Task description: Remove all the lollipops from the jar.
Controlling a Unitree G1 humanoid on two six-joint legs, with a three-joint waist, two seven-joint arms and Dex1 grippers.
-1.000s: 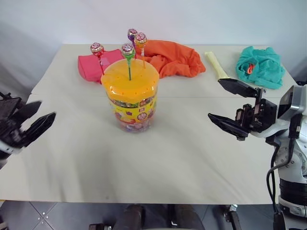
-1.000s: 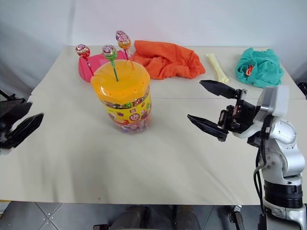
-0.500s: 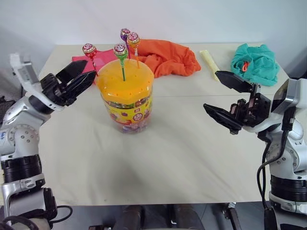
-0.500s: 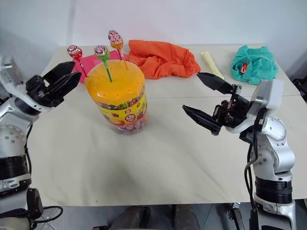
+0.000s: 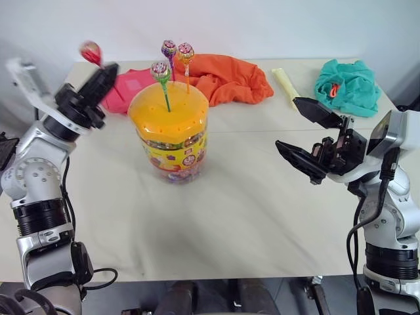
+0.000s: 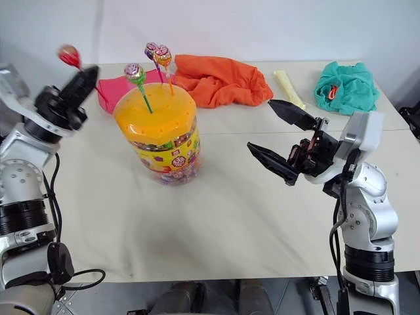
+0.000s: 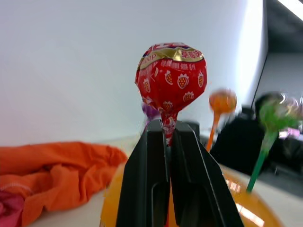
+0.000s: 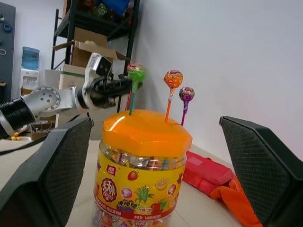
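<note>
A clear jar [image 5: 169, 140] with an orange domed lid stands upright near the middle of a pale table [image 5: 223, 216]. Three lollipops are seen stuck in the lid's holes: a green-stick one [image 5: 160, 71] leaning slightly toward the robot's left, and an orange one [image 5: 186, 54] and a purple one [image 5: 169, 48] standing nearly upright behind it. Their stick ends are hidden inside the lid.

The left gripper [image 5: 104, 75] is raised beside and above the jar on its left, its fingers closed on the stick of a red lollipop [image 7: 170, 85]. The candy head points up past the fingertips, clear of the jar; most of its stick is hidden between the fingers, and the head appears blurred from the head camera.

The right gripper [image 5: 303, 136] is held to the right of the jar, well apart from it, jaws spread wide and holding nothing.

Behind the jar lie a pink cloth [image 5: 128, 88], partly hidden by the left gripper and the jar, an orange cloth [image 5: 230, 77], a pale yellow object [image 5: 283, 82] that is hard to identify, and a teal cloth [image 5: 348, 85].
</note>
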